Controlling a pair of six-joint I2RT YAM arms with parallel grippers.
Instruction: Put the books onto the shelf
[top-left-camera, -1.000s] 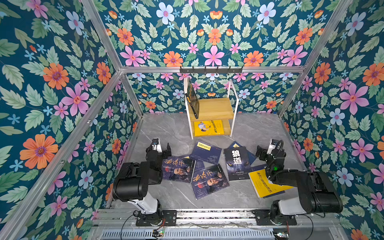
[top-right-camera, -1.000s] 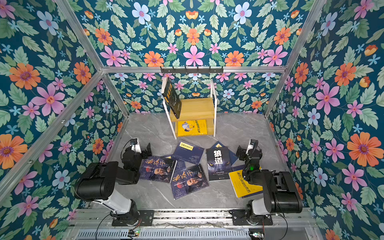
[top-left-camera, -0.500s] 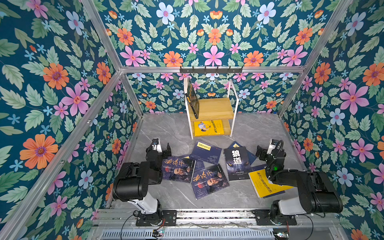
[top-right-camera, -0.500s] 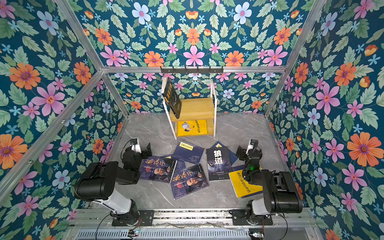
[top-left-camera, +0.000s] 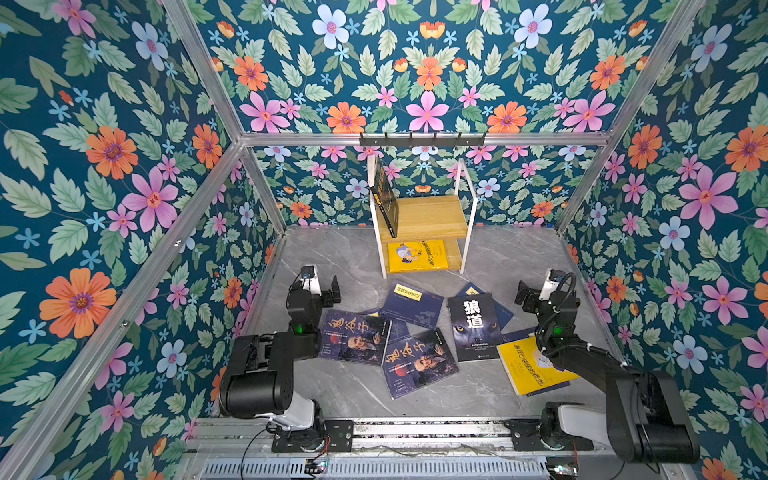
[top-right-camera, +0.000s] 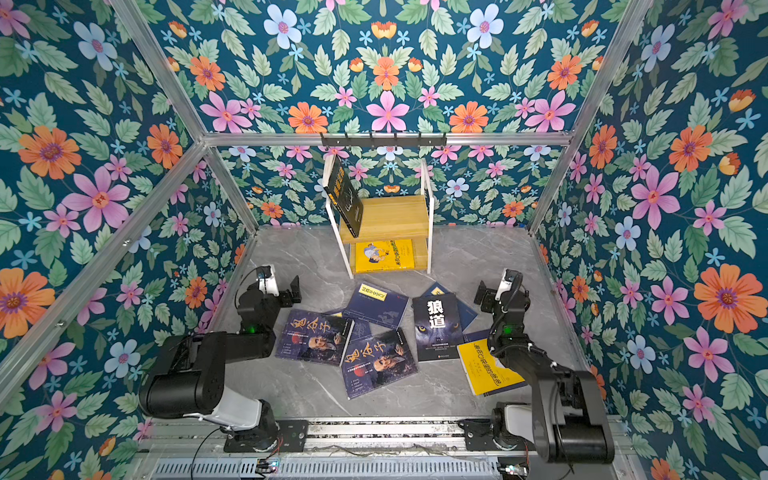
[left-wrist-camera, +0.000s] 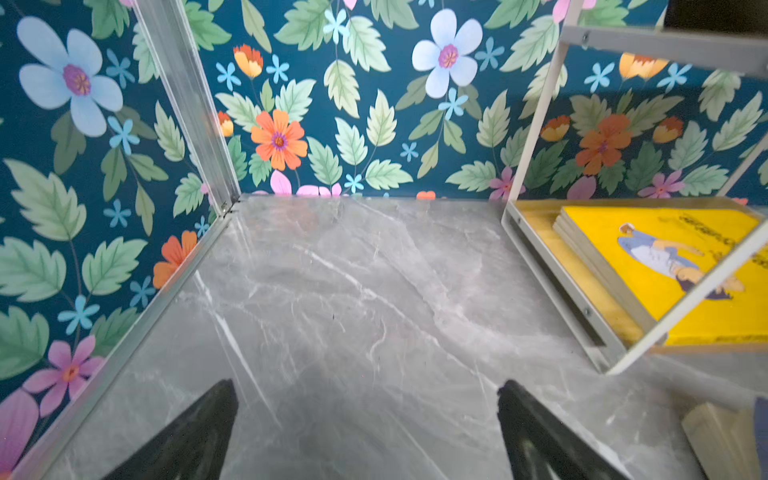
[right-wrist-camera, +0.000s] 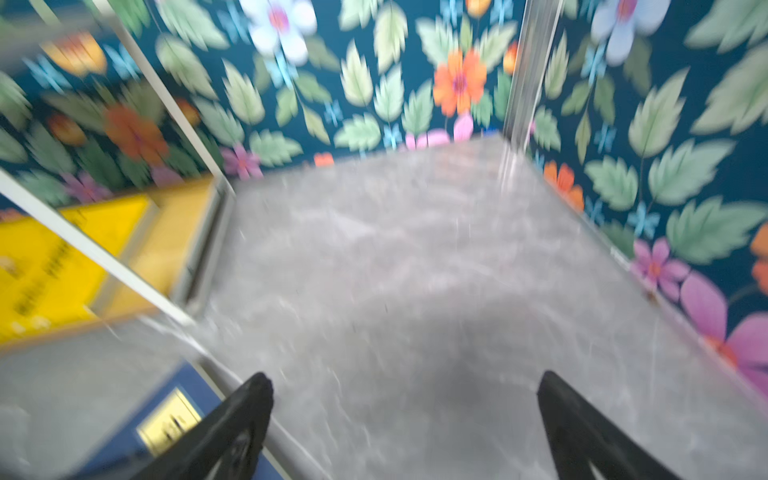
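Left fingers (left-wrist-camera: 208, 424) and right fingers (right-wrist-camera: 241, 419) gape wide, holding nothing, above the grey desk (top-left-camera: 340, 257). Between the arms, loose books (top-left-camera: 419, 361) lie scattered. The shelf (top-left-camera: 428, 216) behind carries a yellow book (top-left-camera: 415, 255) below and a dark book (top-left-camera: 384, 199) leaning above.

Both top views come in bright and even, light from overhead, colours punchy on the wallpaper (top-left-camera: 104, 166), everything crisp. Only soft, short shadows on the grey worktop (top-left-camera: 332, 249). Flowers balloon toward the frame edges: that's a wide lens. Left wrist view now: sharp mid-frame, a faint sheen on the worktop by the far wall, the shelf (left-wrist-camera: 536, 124) post bowing at upper right, the left gripper (left-wrist-camera: 366, 381) soft and out of focus at the bottom, a dim shadow between its jaws. Right wrist view: smeared all over, the yellow book (right-wrist-camera: 50, 257) at left just a blur, the right gripper (right-wrist-camera: 405, 375) fuzzy, a dark shadow patch at lower centre.
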